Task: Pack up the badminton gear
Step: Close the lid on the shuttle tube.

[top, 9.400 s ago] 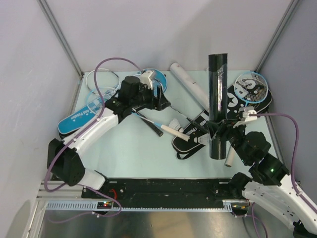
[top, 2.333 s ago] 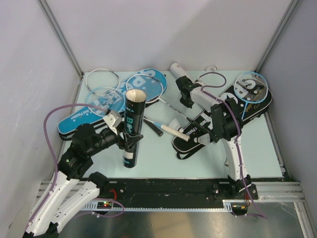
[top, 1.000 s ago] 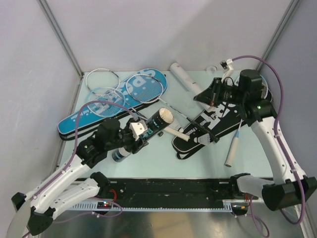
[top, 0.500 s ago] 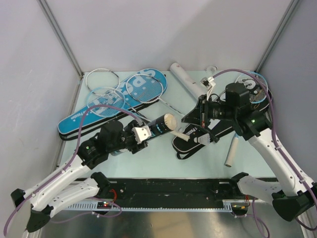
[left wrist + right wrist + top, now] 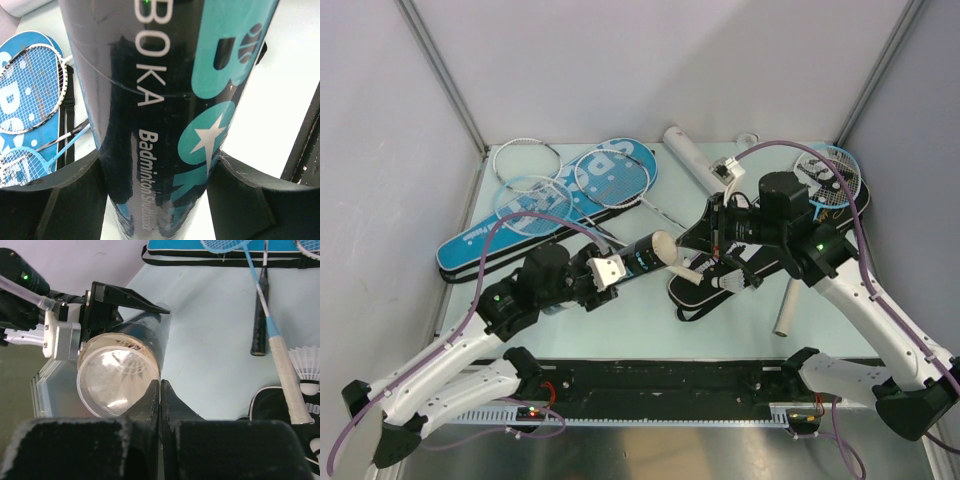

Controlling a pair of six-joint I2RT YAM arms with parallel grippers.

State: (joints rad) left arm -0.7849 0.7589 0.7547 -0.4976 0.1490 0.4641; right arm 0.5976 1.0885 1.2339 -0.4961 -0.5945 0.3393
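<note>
My left gripper is shut on a black "Badminton Shuttlecock" tube and holds it nearly level above the table. Both black fingers clamp the tube at its sides. Its clear-capped end faces right, and white feathers show through the cap. My right gripper is shut with nothing between its jaws. Its tips sit at the cap's lower right rim. A shuttlecock lies on the black cover. A light-blue racket rests on that cover too.
A white tube lies at the back centre. Two rackets overlap the blue cover at the back left. A white racket handle lies at the right front. The enclosure walls stand close on three sides.
The right arm swung left from the back right, bringing its shut tips to the tube's capped end. The left arm lowered the tube slightly and turned it toward the right.
</note>
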